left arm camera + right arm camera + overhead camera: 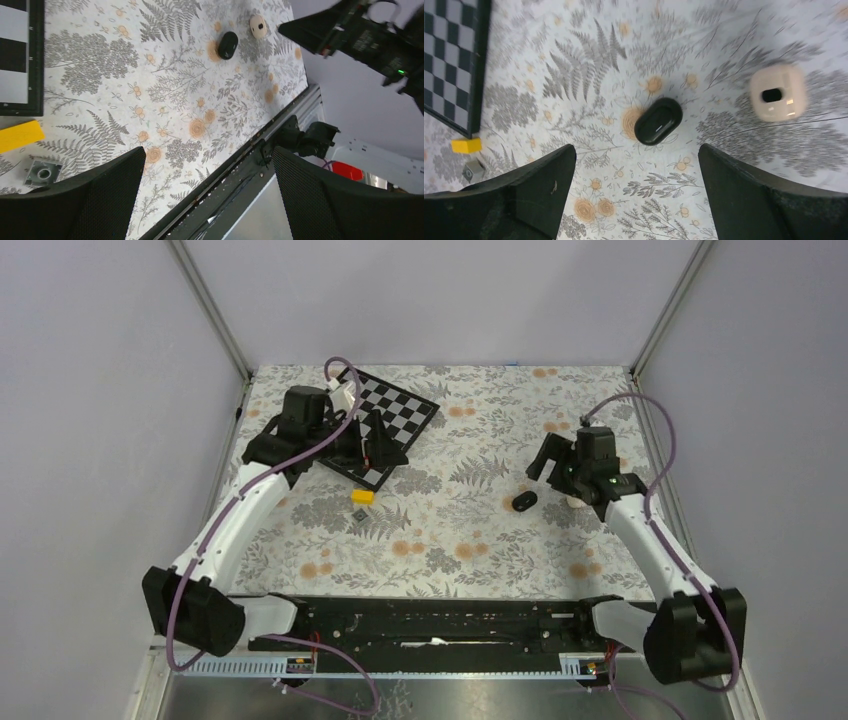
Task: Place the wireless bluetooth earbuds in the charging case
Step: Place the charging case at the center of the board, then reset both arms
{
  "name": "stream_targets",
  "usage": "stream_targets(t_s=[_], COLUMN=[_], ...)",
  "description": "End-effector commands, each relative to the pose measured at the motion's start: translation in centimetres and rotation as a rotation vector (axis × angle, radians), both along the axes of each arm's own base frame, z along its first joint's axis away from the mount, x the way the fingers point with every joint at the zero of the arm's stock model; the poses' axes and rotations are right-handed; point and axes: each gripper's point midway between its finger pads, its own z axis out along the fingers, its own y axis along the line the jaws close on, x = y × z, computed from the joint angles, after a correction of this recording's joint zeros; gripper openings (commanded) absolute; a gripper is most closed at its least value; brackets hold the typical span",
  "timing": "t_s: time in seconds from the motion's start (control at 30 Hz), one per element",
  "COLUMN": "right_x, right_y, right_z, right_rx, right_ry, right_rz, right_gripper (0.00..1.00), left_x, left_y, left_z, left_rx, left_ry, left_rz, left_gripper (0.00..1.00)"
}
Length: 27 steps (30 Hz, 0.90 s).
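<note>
A black oval charging case lies on the floral cloth just ahead of my right gripper, which is open and holds nothing. Off to its right lies a pale beige case with a dark oval spot, blurred. From above, the black case sits just left of the right arm, whose wrist half hides the beige case. My left gripper hovers over the checkerboard, open and empty; its camera shows both cases far off. I cannot make out the earbuds.
A checkerboard lies at the back left. A small yellow block and a small grey block rest in front of it. Grey walls close in the left, right and back sides. The black rail runs along the near edge.
</note>
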Motion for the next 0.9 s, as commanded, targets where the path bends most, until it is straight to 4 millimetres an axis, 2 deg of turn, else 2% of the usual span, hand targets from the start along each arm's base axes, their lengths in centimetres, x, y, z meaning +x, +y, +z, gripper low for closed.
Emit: stream_targets(t_s=[0.0, 0.2, 0.33, 0.4, 0.6, 0.7, 0.87], right_x=[-0.6, -3.2, -4.9, -5.5, -5.4, -5.0, -5.3], right_y=[-3.8, -7.5, -7.6, -7.7, -5.6, -5.8, -6.8], right_z=[6.0, 11.2, 14.1, 14.8, 14.2, 13.7, 13.8], right_rx=[-0.182, -0.302, -0.275, -0.233, -0.189, -0.205, -0.237], right_ry=[-0.114, -0.297, -0.474, -0.522, -0.405, -0.314, -0.290], right_rz=[-0.072, -0.190, -0.195, -0.234, -0.121, -0.134, -0.183], right_gripper=[1.00, 1.00, 1.00, 0.99, 0.98, 0.98, 0.98], left_x=[1.0, 1.5, 1.9, 2.1, 2.3, 2.1, 1.9], left_y=[1.6, 4.2, 6.4, 8.0, 11.8, 12.5, 13.0], left_z=[2.3, 3.3, 3.1, 2.7, 2.4, 2.6, 2.9], left_rx=[0.015, 0.057, 0.089, 0.128, 0.275, 0.301, 0.294], left_ry=[-0.136, -0.208, -0.235, -0.230, -0.232, -0.241, -0.262], left_rz=[0.126, 0.304, 0.441, 0.534, 0.694, 0.716, 0.743], left_gripper=[0.99, 0.99, 0.99, 0.99, 0.99, 0.99, 0.99])
